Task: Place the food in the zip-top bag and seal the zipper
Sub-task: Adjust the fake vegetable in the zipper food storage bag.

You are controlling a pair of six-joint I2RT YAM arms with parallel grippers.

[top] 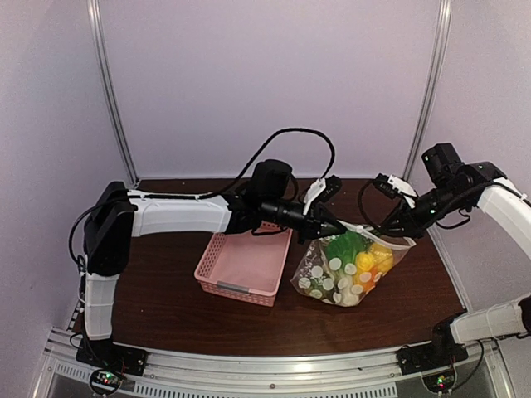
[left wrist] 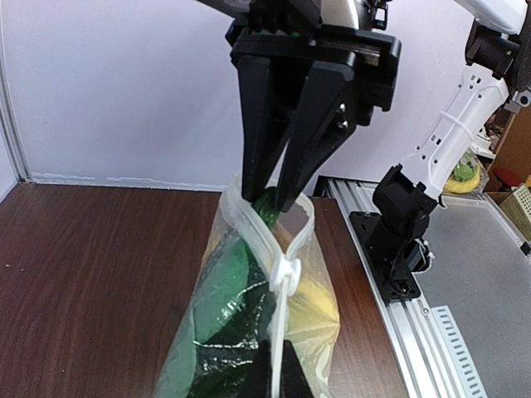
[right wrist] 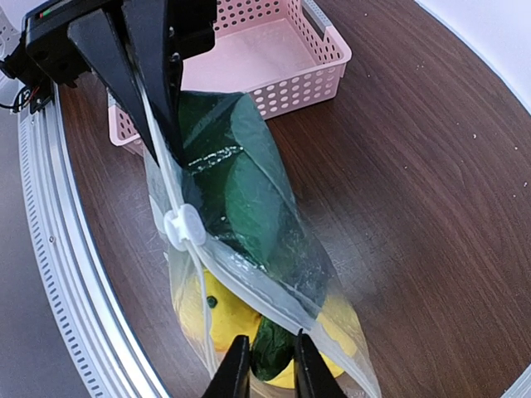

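**Position of the work.** The zip-top bag (top: pixel 340 278) is just right of the pink basket (top: pixel 236 290), its lower end on the brown table (top: pixel 166 298) and its mouth held up. The food is already inside: a green leafy vegetable (right wrist: pixel 241 182) fills the upper part, and a yellow lemon (right wrist: pixel 224 319) lies lower down. The basket shows nothing in it.

**Governing relation.** The zipper (right wrist: pixel 166 178) runs as a line between the two claws, with the left gripper (left wrist: pixel 270 201) at one end of the mouth and the right gripper (right wrist: pixel 265 369) at the other. A white slider tab (right wrist: pixel 184 225) sits on the strip between them. From the right claw the strip leads straight ahead to the slider and on to the left claw. The left claw looks nearer the tab than the right. It is not plain which stretch of the strip is already pressed closed, though both wrist views show the mouth gaping on the right claw's side of the slider.

**Left claw.** The jaws are fully closed and pinch the mouth edge of the bag at its end.

**Right claw.** The jaws stand narrow, with the bag's end and a green piece between the fingers (right wrist: pixel 236 369). It cannot be told whether the pads already bite the plastic.

**Assessment.** Only sealing remains, and it probably calls for the strip to be kept taut along this line.
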